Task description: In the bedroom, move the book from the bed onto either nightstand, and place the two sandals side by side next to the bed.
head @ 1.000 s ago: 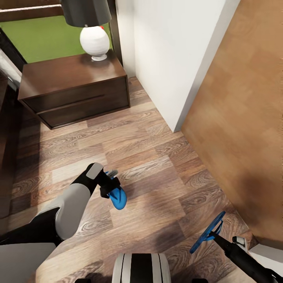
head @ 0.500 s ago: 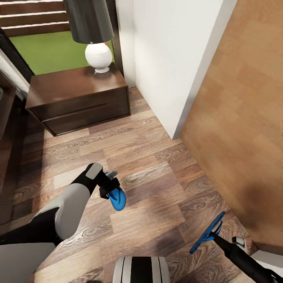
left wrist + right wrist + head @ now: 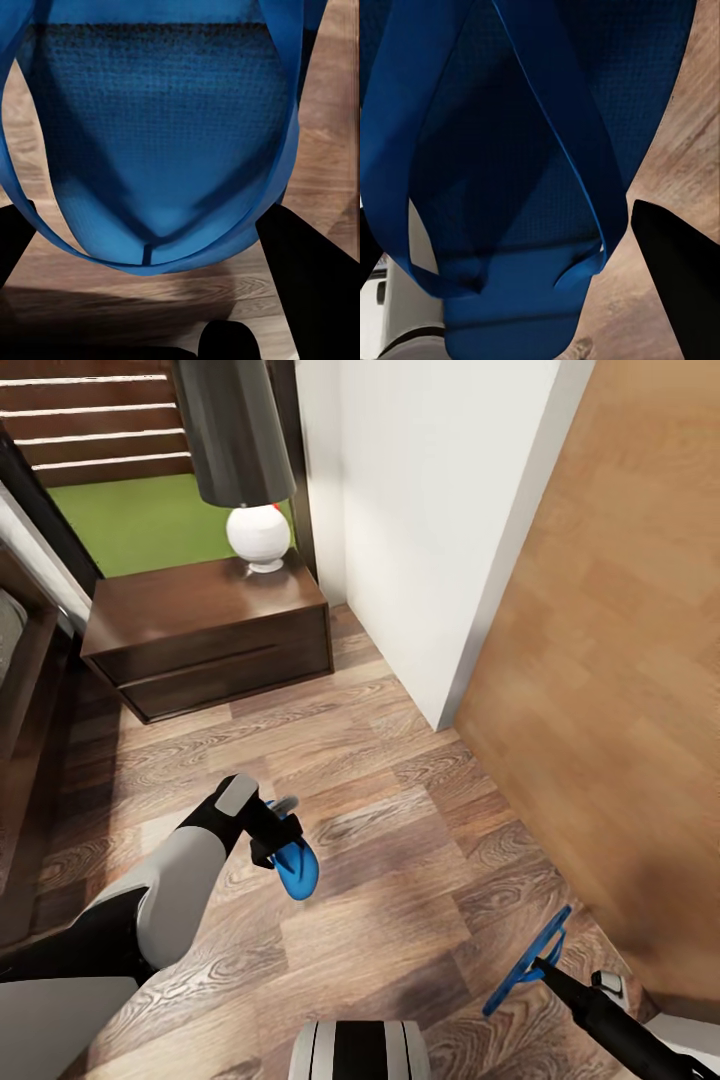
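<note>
**No readable text**

Nothing legible is showing in any view: no words, labels, brand marks, numbers or signs are appearing on the blue sandals [image 3: 297, 866], the nightstand [image 3: 215, 635], the lamp [image 3: 245, 465], the door [image 3: 620, 660] or the white wall [image 3: 430, 490].

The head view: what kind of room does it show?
Probably a bedroom corner: a dark two-drawer nightstand carrying a lamp, a wood-plank floor, and what looks like a bed frame's edge beside it.
</note>
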### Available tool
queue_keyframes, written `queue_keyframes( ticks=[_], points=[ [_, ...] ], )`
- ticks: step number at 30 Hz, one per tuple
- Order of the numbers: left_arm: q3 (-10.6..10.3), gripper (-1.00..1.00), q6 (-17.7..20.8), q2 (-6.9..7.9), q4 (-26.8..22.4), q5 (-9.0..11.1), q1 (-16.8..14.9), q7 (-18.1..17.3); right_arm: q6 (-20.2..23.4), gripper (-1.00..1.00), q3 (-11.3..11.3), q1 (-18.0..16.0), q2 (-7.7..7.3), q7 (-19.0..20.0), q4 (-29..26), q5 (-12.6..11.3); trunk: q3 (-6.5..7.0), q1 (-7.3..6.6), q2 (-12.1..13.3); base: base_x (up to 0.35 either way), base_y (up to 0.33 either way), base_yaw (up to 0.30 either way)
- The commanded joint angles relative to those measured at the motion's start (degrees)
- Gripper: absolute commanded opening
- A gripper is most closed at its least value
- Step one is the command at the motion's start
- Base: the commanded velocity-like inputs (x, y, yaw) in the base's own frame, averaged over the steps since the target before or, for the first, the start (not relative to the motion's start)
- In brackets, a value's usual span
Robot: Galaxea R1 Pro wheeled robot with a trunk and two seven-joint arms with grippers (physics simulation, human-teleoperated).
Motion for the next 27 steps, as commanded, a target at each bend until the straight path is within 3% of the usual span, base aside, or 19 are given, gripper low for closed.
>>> queue_keyframes(
  ticks=[1,27],
  points=[
    [0.2,-1.0,0.13,0.01,-0.09,0.47,-0.01,0.59,0.73,-1.0,0.04,-0.01,0.02,0.14,0.03,-0.18,0.19,-0.03,0.0,0.0,0.0,0.0],
    [0.43,-1.0,-0.32,-0.52,-0.02,0.51,-0.01,0.76,0.54,-1.0,-0.16,-0.01,1.27,0.21,0.08,-0.13,5.95,-0.7,0.35,0.0,0.0,0.0]
  ],
)
